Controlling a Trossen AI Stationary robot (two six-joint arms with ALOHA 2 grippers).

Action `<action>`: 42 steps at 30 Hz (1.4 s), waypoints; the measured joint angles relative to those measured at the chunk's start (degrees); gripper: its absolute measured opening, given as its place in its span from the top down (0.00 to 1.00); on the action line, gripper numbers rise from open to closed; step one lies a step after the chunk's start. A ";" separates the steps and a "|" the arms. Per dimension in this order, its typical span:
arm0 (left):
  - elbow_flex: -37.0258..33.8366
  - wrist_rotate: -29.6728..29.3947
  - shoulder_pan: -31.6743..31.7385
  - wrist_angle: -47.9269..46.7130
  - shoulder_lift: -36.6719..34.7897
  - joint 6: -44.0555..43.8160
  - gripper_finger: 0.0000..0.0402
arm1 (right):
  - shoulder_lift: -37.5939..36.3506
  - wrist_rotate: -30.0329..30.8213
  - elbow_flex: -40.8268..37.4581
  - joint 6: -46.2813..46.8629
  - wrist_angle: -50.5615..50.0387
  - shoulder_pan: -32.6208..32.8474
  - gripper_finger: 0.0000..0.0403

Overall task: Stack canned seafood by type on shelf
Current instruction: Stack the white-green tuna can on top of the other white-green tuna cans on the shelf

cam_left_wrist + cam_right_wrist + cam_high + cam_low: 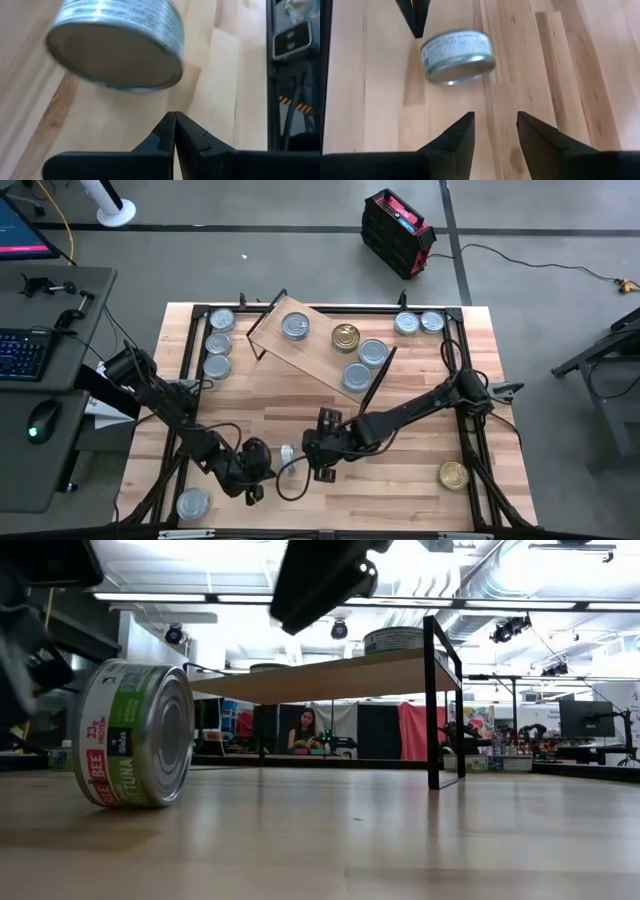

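A tuna can [457,56] lies on its side near the table's [400,480] front edge, between both grippers. The right gripper [495,132] is partly open, holding nothing. The left gripper [174,131] is closed, maybe touching it. The shelf [318,345] sits tilted behind.

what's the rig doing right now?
Sorting tuna tins onto the small wooden shelf, which already carries four. One can lies on its edge on the table between the two grippers, held by neither. The right gripper points at it with fingers apart. The left gripper sits on the can's other side, fingers shut. More cans wait along the table's far edge and near corners.
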 joint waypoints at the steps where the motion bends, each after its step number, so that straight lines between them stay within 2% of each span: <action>1: 0.00 -0.50 0.26 0.60 0.41 0.07 1.00 | 0.00 0.22 0.33 -0.09 -1.08 0.06 0.66; 10: 0.00 -4.11 4.48 5.34 1.64 3.07 1.00 | 0.00 0.85 0.54 1.43 -5.41 0.69 0.65; 17: 0.11 -3.57 6.69 13.69 1.64 6.28 1.00 | 0.02 0.83 0.52 3.24 -3.58 0.80 0.65; 21: 0.59 -0.73 5.48 10.20 -0.55 6.13 1.00 | 0.02 0.45 0.52 3.63 1.89 0.32 0.65; 24: 0.79 -0.98 3.35 5.63 -3.82 4.59 1.00 | 0.02 -2.93 0.52 2.08 7.37 -1.45 0.65; 29: 0.79 -6.63 -1.69 -5.11 -7.46 -2.37 1.00 | 0.02 -10.73 0.50 -2.89 13.02 -5.31 0.63; 34: 0.76 -11.28 -7.82 -10.31 -7.78 -13.29 1.00 | 0.40 -20.65 0.50 -9.94 14.15 -7.60 0.52; 39: 0.74 -14.55 -11.45 -11.30 -7.78 -22.51 1.00 | 0.65 -21.80 0.44 -23.70 12.25 -8.02 0.37; 42: 0.72 -14.86 -12.18 -11.00 -7.78 -25.84 1.00 | 0.61 -21.86 0.45 -31.19 10.25 -8.66 0.32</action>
